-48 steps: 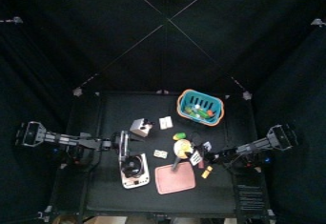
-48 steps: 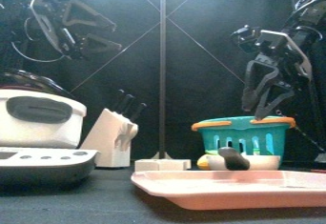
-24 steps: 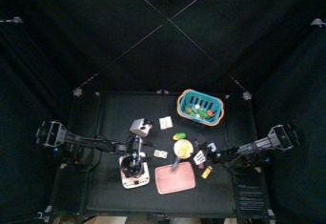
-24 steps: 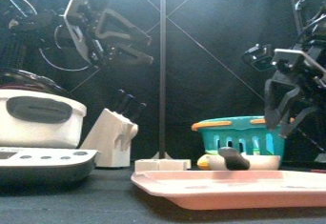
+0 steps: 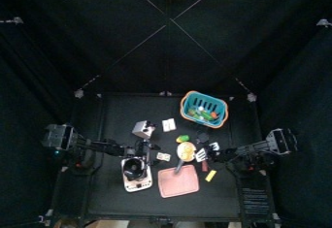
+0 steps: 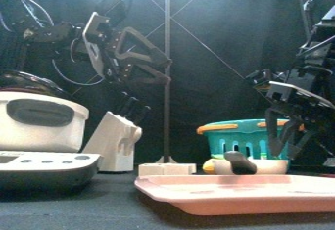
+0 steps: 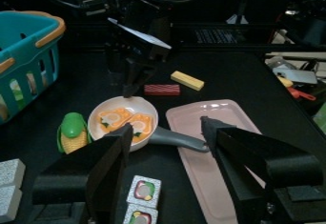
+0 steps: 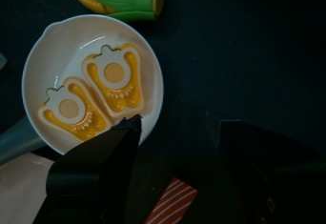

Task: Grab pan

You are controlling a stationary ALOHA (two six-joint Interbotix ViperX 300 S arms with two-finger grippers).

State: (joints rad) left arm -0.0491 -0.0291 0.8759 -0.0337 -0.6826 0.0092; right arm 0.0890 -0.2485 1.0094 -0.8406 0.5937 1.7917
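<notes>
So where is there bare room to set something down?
Back left corner of the table, bordered by the knife block and teal basket, is bare. Crowded in front: pan, pink board, white appliance.

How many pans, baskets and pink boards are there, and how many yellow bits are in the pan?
pan: 1
teal basket: 1
pink board: 1
yellow pieces in the pan: 2
Total: 5
</notes>
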